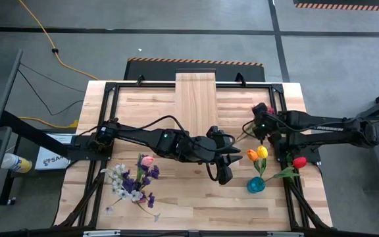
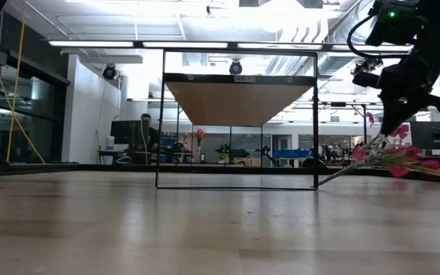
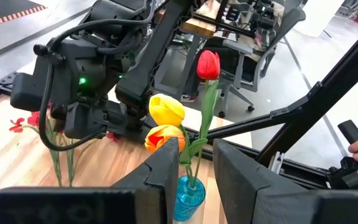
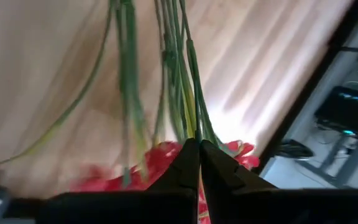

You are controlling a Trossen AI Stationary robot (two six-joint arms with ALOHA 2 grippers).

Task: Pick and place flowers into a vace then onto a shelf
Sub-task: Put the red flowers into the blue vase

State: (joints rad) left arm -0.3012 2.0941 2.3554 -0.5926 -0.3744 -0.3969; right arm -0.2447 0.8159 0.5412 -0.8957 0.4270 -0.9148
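A small blue glass vase point(image 1: 256, 185) stands on the pale wooden table point(image 1: 196, 197) near its right side, with tulips point(image 1: 258, 154) in it. A loose bunch of purple and white flowers point(image 1: 134, 182) lies on the table's left. The pale wood shelf point(image 1: 197, 99) sits at the back middle.

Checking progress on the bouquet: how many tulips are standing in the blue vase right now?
3: a red tulip standing tallest, a yellow tulip below it, and an orange tulip lowest, all in the blue vase. Another pink tulip lies on the table, outside it.

floor point(image 1: 176, 29): grey concrete | ceiling lights point(image 2: 281, 11): bright | office chair point(image 3: 253, 62): grey | desks beyond
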